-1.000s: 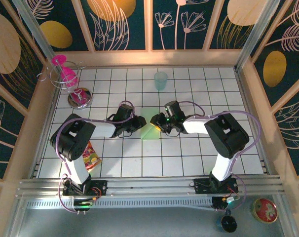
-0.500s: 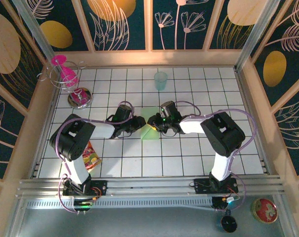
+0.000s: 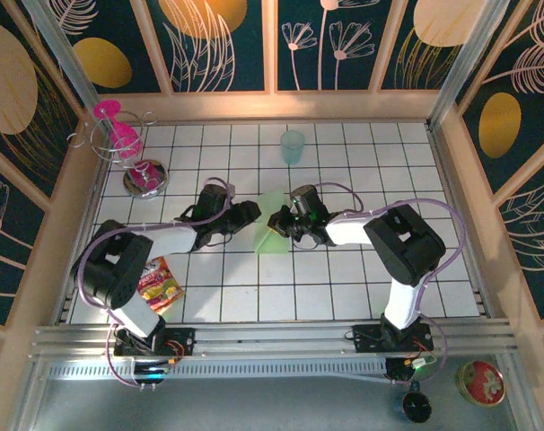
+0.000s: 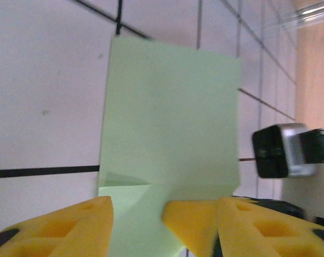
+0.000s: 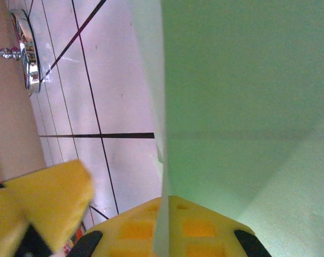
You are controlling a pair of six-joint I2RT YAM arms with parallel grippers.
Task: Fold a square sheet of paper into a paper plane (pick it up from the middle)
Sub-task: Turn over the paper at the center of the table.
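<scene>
One creased green sheet (image 4: pixel 167 123), apparently folded

Robot lab test cell, not a home. White grid-tiled table (image 3: pixel 344 278) is boxed in by wood-framed wall panels (image 3: pixel 214 49) printed with leaf patterns. Aluminium extrusion rail (image 3: pixel 272 334) runs along the near edge, with left arm base (image 3: pixel 151 343) and right arm base (image 3: pixel 393 339) bolted to it.

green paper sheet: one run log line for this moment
paper: light green paper sheet, partly folded, on white tiled table | left hand: open, straddling one edge | right hand: open, at opposite side
</scene>
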